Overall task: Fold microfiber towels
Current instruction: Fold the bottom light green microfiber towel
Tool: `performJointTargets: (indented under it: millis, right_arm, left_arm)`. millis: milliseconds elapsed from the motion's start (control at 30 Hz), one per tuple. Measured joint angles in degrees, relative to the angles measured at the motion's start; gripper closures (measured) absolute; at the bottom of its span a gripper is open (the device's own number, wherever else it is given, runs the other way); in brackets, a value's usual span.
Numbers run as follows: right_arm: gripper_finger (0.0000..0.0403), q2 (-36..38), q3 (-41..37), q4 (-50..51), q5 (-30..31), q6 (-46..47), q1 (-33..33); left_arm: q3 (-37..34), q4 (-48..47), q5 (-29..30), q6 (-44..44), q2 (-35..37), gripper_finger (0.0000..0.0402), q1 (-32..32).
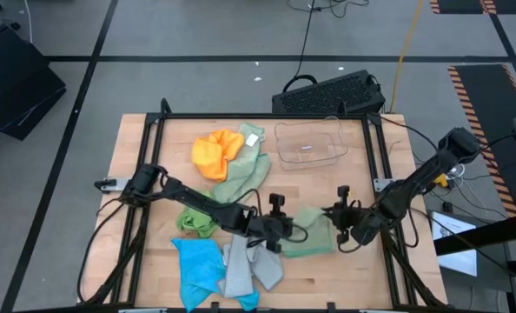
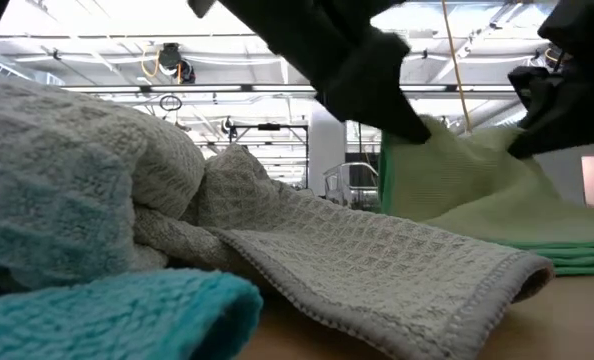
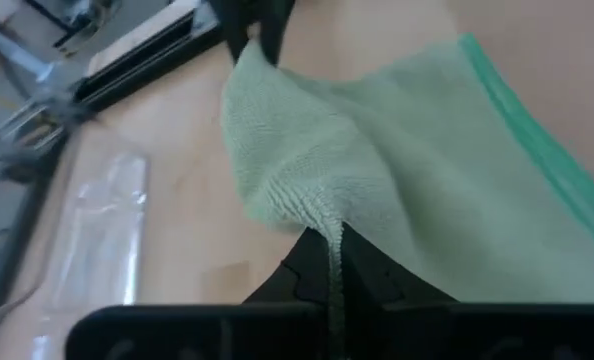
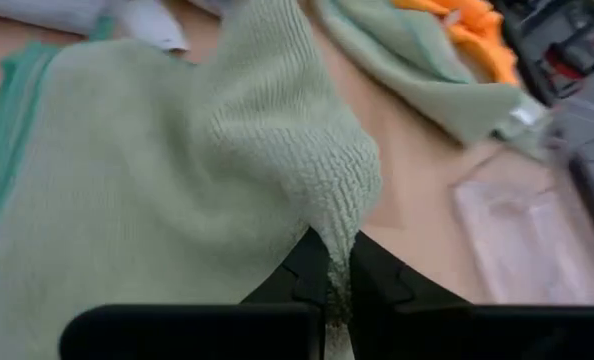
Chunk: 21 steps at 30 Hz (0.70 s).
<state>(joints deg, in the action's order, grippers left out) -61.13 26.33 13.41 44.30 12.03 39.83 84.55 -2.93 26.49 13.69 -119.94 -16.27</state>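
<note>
High view: the desk (image 1: 154, 261) is showing as a pale wooden top inside a dark frame, with bare wood lying open along its left side and in the near right corner. A clear plastic bin (image 1: 308, 144) is sitting near the far edge, right of centre, apart from the cloths. An orange towel (image 1: 215, 153) is lying far left of centre, touching a pale green towel with a white tag (image 1: 248, 167) just beside it. A bright green towel (image 1: 195, 221) is bunching left of centre, under the left arm. A blue towel (image 1: 197, 265) and a grey towel (image 1: 245, 269) are lying together at the near edge, the grey one partly over the blue.

The pale green towel being worked (image 1: 308, 233) is lying near the middle of the near half, between the two claws. The left claw (image 1: 280, 228) is pinching its left edge; the left wrist view is showing the fingers closed tight on a gathered fold of the cloth (image 3: 377, 180). The right claw (image 1: 343, 228) is pinching its right edge; the right wrist view is showing the same tight closure on a raised peak of the cloth (image 4: 207, 170). Low view: the cloth (image 2: 467, 190) is standing lifted at its pinched parts, while its lower layers are resting flat on the desk beyond the grey towel (image 2: 357, 270).
</note>
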Motion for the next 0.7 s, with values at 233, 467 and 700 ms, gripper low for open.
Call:
performJointTargets:
  millis: [233, 467, 700]
  right_arm:
    - [0.0392, 7.22, 0.04, 1.81, 3.68, -2.27, -2.75]
    - [0.0392, 8.44, -1.19, 1.83, 2.54, 0.28, -2.23]
    - [0.0392, 8.38, -3.17, 0.94, -0.83, 3.86, -0.98]
  left_arm:
    - [-0.02, -0.05, 0.8, -0.3, 0.4, 0.0394, 3.04]
    - [-0.01, -0.18, 0.01, -2.12, 0.74, 0.039, 2.25]
    - [0.0, -0.32, -8.76, -4.88, 0.74, 0.0397, 1.52]
